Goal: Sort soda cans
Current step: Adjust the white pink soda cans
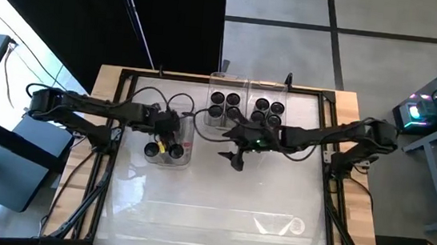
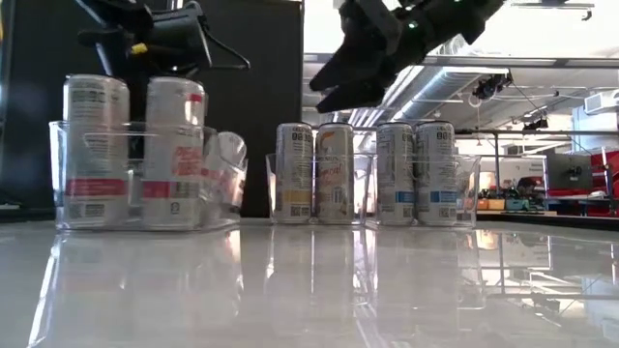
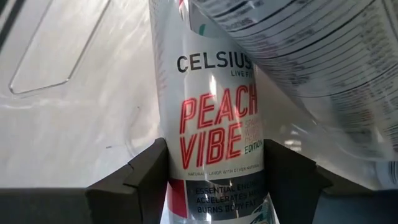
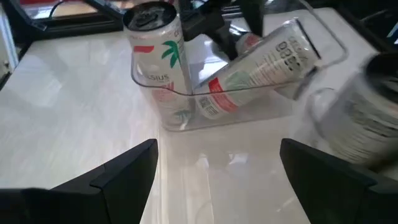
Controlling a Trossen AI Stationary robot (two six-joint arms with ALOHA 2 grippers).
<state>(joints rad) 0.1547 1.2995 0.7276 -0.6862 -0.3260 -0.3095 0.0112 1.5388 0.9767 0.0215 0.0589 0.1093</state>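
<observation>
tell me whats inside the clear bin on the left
Soda cans: one upright, a Peach Vibe can between the left claw fingers, another tilted. The claw and arm hide anything behind them.

A white soda can [image 3: 214,124] in the left wrist view reads "CELSIUS" in black and "PEACH VIBE" in red — smaller print below begins "ESSENTIAL ENERGY"; other cans' lettering is mostly unreadable.

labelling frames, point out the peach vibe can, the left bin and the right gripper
peach vibe can [image 3: 214,124], left wrist view, its printed side
left bin [image 2: 58,174], low view, its clear wall
right gripper [image 4: 217,171], right wrist view, between its open fingertips
</observation>
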